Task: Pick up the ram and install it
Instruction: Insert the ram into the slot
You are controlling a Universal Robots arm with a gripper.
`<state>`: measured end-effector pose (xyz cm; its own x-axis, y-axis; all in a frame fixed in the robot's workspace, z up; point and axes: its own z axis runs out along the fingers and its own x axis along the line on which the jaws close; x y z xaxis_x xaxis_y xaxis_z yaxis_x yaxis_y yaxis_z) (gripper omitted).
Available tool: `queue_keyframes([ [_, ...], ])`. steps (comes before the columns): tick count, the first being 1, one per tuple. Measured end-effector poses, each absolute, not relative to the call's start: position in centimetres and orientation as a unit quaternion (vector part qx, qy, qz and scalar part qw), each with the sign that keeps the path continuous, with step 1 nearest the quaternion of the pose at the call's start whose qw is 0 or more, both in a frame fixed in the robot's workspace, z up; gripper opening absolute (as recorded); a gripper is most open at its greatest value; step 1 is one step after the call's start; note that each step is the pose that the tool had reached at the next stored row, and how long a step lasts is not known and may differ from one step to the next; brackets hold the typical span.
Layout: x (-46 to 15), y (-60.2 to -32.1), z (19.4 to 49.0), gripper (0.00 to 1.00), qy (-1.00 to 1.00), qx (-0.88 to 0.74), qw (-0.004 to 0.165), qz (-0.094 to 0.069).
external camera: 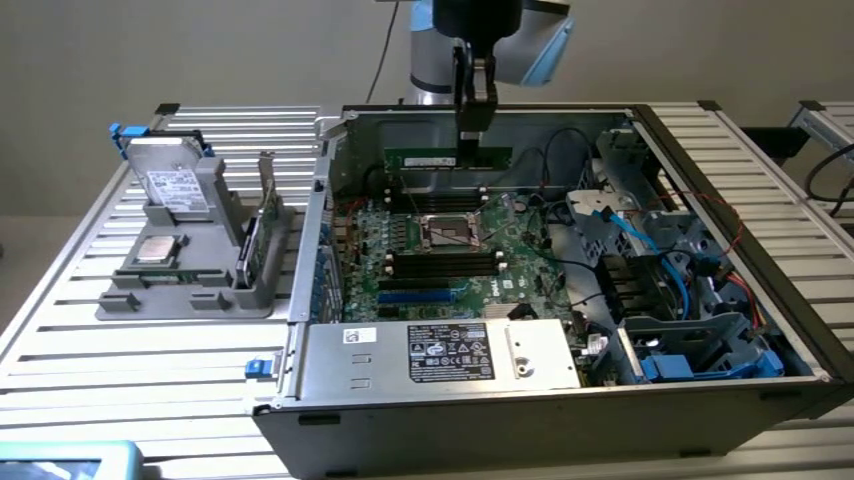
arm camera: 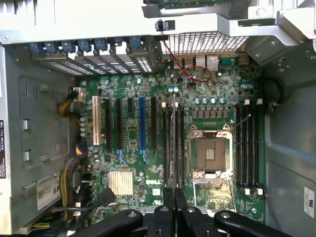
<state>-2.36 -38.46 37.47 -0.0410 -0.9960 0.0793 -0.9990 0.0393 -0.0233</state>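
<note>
The ram (external camera: 447,158) is a narrow green stick that hangs level inside the open computer case (external camera: 534,420), and my gripper (external camera: 470,140) is shut on its upper edge from above. It hovers well above the near black memory slots (external camera: 427,186) of the motherboard (external camera: 527,250), in front of the empty processor socket (external camera: 447,232). In the wrist view the ram (arm camera: 174,138) shows edge-on as a thin line between my fingers (arm camera: 168,202). There it runs along the memory slots (arm camera: 168,148) beside the processor socket (arm camera: 210,154).
A grey holder (external camera: 187,275) at the exterior view's left carries a drive, a silver chip (external camera: 156,250) and an upright card (external camera: 267,215). The power supply (external camera: 441,352) lies at the case front. Cables and blue drive bays (external camera: 694,300) crowd the exterior view's right.
</note>
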Motion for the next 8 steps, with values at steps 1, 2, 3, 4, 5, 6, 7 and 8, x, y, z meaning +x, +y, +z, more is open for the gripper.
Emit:
queue_keyframes([
  [1, -2.3, -38.5, 37.3, 0.12, -0.721, 0.692, 0.021, 0.036],
  [2, -2.3, -38.5, 37.1, 0.12, -0.721, 0.692, 0.021, 0.036],
  [3, -2.3, -38.5, 36.9, 0.12, -0.721, 0.692, 0.021, 0.036],
  [4, -2.3, -38.5, 36.8, 0.12, -0.721, 0.692, 0.021, 0.036],
  [5, -2.3, -38.5, 36.6, 0.12, -0.721, 0.692, 0.021, 0.036],
  [6, -2.3, -38.5, 36.4, 0.12, -0.721, 0.692, 0.021, 0.036],
  [7, -2.3, -38.5, 36.2, 0.12, -0.721, 0.692, 0.021, 0.036],
  [8, -2.3, -38.5, 36.1, 0.12, -0.721, 0.692, 0.021, 0.036],
])
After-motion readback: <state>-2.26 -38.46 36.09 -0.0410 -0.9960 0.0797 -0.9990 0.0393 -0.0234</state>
